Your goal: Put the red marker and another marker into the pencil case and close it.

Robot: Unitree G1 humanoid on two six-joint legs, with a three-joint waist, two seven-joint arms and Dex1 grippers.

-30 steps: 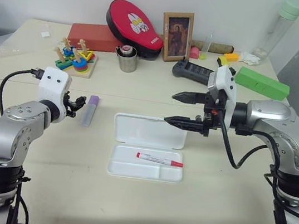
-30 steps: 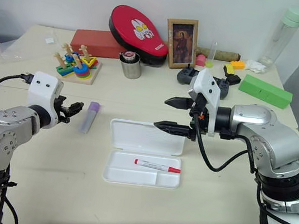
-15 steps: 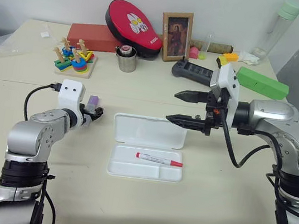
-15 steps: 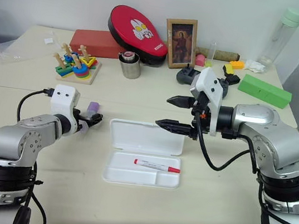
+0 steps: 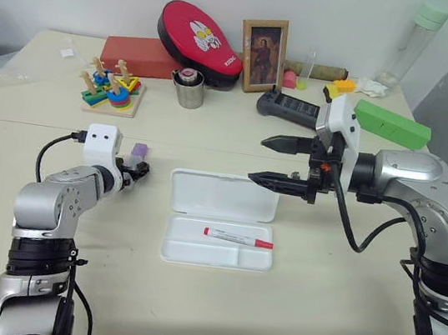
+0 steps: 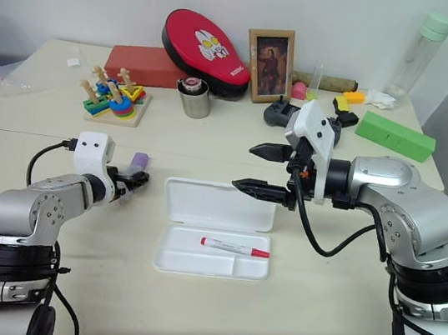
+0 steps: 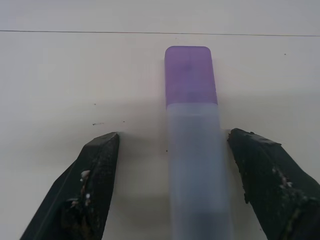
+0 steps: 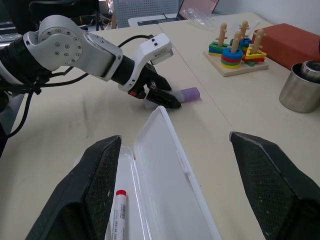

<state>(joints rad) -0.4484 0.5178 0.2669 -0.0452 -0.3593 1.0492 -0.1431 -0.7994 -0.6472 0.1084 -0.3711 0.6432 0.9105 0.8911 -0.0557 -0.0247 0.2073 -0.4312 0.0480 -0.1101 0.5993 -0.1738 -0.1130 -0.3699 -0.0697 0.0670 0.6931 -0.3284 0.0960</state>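
Left wrist view gives you the relation that matters: the purple marker (image 7: 194,145) lies flat on the tabletop (image 5: 314,299), and its long axis runs straight away from the left gripper (image 5: 135,173), purple cap at the far end. The two fingers (image 7: 95,185) stand spread, one on each side of the barrel, with a gap on both sides, so nothing is grasped yet. I judge that you only need to close them across the barrel; the approach is already lined up.

Seen from the head, this marker is left of the case (image 5: 219,230), near it, and your left arm is clearly the nearer one. The case lies open, its lid tilted up behind the tray, and the red marker (image 5: 238,238) is already inside the tray, lying along its length.

Your right gripper (image 5: 267,160) hangs above the back right of the case lid, its fingers spread wide and empty.
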